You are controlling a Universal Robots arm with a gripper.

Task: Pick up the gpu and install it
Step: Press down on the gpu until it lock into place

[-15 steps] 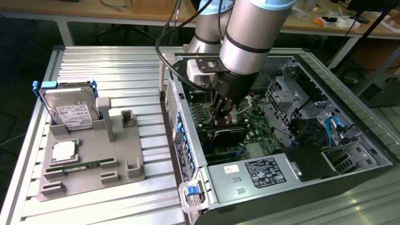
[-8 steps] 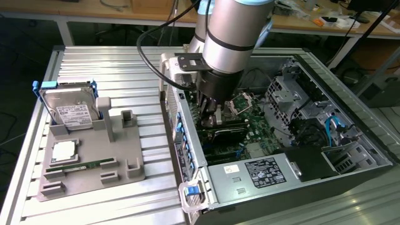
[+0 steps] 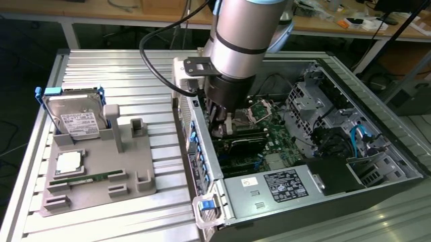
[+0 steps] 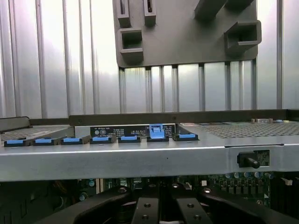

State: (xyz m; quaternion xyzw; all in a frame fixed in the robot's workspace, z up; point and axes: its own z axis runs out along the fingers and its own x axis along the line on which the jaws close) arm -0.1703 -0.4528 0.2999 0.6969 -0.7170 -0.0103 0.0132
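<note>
My gripper reaches down inside the open computer case, low over the green motherboard. Its jaws stand shut, and a dark flat card, the gpu, sits on edge right beneath them by the case's rear wall. How deep the card sits in its slot is hidden by the arm. In the wrist view the gripper shows with its two black fingers close together, looking across the case wall with its row of blue slot latches.
In the exterior view's left, a grey parts fixture on the ribbed metal table holds a silver hard drive, a square processor chip and a green memory stick. Its two uprights stand bare. A power supply fills the case's near corner.
</note>
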